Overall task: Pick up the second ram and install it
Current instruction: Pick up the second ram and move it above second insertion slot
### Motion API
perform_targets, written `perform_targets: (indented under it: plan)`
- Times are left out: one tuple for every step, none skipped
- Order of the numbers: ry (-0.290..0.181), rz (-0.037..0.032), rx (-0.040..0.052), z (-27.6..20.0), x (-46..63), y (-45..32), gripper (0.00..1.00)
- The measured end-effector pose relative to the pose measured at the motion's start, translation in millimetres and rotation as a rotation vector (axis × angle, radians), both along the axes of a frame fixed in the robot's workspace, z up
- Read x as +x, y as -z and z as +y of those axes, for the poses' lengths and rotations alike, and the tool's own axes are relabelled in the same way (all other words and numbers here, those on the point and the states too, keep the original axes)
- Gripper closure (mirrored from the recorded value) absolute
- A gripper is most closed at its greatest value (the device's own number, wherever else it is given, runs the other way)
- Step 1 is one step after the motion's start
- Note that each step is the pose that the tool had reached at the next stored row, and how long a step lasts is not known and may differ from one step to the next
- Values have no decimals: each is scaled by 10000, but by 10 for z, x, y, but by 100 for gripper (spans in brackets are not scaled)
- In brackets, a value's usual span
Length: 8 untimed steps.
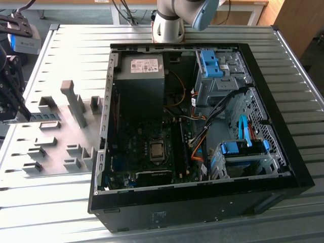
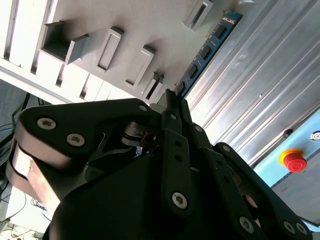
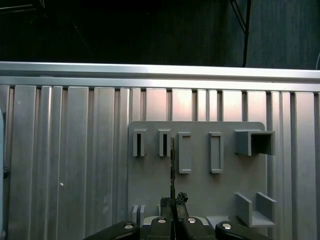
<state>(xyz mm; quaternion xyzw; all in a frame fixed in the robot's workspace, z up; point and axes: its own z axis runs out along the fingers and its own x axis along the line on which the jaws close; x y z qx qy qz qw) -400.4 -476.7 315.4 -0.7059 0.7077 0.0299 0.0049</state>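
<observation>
One stick, one gripper: held how?

— Pinched flat-side to flat-side. Fingers (image 2: 176, 145) of the gripper (image 2: 172, 102) drawn almost together on one end of the memory stick (image 2: 205, 50), as seen in both wrist views. Long contact edge left bare, presumably to keep it free for seating in a slot.

Located where?

— At nine o'clock from the open computer case (image 1: 298, 177) in the exterior view, over the grey holder plate (image 1: 55, 147). Well apart from the circuit board (image 1: 136, 147) inside the case. Stick reaching out from the gripper toward three o'clock.

Already clear of the plate?

— Cannot tell. Edge-on in the first wrist view, lined up just beside the narrow slotted blocks (image 3: 163, 143).

Why a plate of blocks at all?

— Probably to stand thin parts on edge at known spots, open to an end-on pinch like this one.
</observation>
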Motion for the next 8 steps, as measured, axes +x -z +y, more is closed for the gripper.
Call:
perform_targets:
  plan:
    - [0, 1, -1, 0, 0, -6, 86]
    - [0, 0, -1, 0, 0, -14, 86]
    - [0, 2, -2, 0, 0, -23, 86]
    - [0, 2, -2, 0, 0, -31, 86]
    - [0, 0, -1, 0, 0, -36, 86]
    - [0, 0, 0, 0, 0, -42, 86]
    - [0, 1, -1, 0, 0, -49, 86]
    - [1, 1, -1, 0, 0, -59, 86]
